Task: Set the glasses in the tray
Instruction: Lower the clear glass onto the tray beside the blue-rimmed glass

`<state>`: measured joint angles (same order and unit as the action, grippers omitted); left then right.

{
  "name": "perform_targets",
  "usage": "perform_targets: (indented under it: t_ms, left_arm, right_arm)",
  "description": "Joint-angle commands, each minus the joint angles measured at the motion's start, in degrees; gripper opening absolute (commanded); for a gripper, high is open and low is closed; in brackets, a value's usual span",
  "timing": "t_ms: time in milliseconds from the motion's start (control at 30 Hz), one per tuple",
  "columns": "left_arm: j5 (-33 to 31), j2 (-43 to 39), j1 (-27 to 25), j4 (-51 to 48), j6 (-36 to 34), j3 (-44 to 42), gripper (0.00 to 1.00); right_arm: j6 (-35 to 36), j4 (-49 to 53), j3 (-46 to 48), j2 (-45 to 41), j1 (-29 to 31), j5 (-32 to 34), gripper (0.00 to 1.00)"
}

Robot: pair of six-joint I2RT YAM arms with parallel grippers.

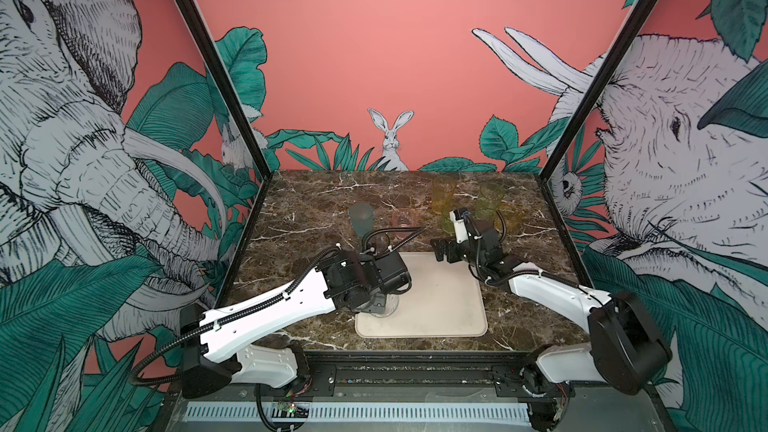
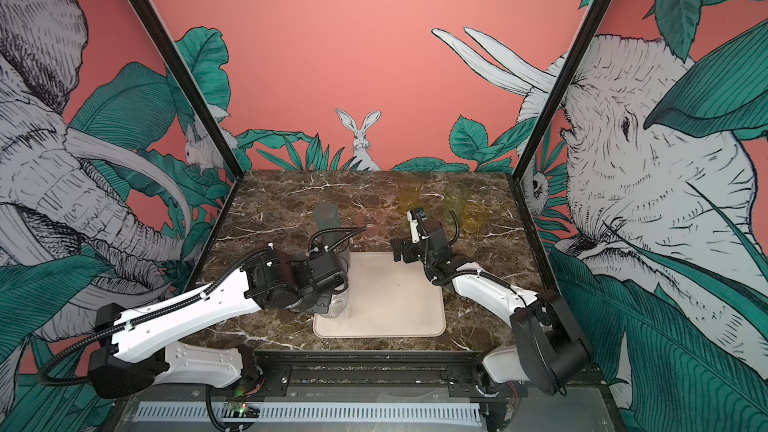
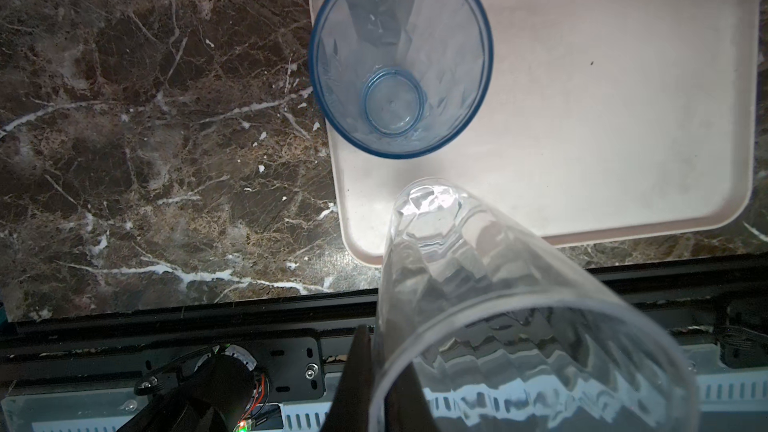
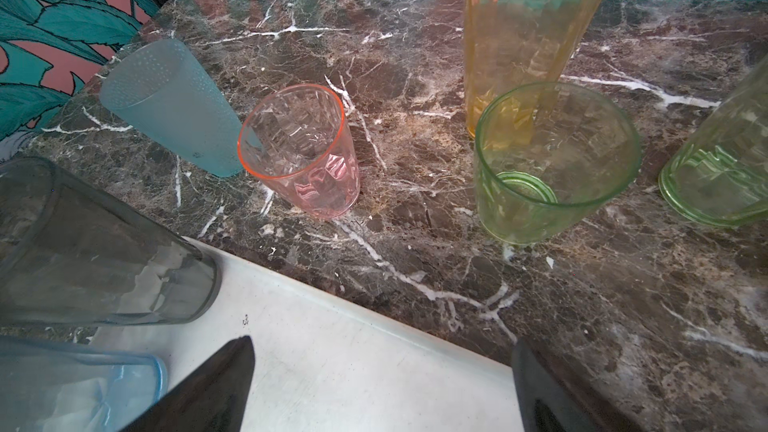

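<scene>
My left gripper [image 3: 384, 376] is shut on the rim of a clear faceted glass [image 3: 498, 305], one finger inside and one outside. The glass's base hangs over the near-left corner of the cream tray [image 3: 602, 118]; I cannot tell whether it touches. A blue glass [image 3: 401, 56] stands upright on the tray behind it, and a smoky grey glass [image 4: 95, 251] stands at the tray's far-left corner. My right gripper [image 4: 382, 388] is open and empty above the tray's far-right corner [image 1: 465, 259]. In both top views the left wrist hides most of the clear glass [image 1: 388, 307].
On the marble beyond the tray stand a frosted teal glass [image 4: 174, 105], a pink glass [image 4: 303, 151], a tall amber glass [image 4: 528, 35], a short green glass [image 4: 552, 160] and a taller green one [image 4: 719, 168]. A short amber glass [image 2: 473, 218] stands far right. Printed walls enclose the table.
</scene>
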<state>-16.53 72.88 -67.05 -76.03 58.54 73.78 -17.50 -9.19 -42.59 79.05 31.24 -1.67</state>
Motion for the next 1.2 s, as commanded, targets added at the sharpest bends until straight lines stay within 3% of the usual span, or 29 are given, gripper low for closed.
perform_targets:
  t_ms: [0, 567, 1167]
  left_arm:
    - [-1.57, -1.79, 0.58, 0.44, 2.35, -1.70, 0.00]
    - [1.94, -3.37, 5.01, 6.45, 1.71, -10.28, 0.00]
    - [4.11, -1.36, 7.81, 7.57, 0.22, -12.35, 0.00]
  right_arm:
    - [0.38, -2.01, 0.20, 0.25, 0.31, 0.62, 0.99]
    - [0.34, -1.64, -0.20, 0.84, 0.33, 0.41, 0.99]
    - [0.29, -0.98, -0.82, 1.68, 0.39, 0.33, 0.99]
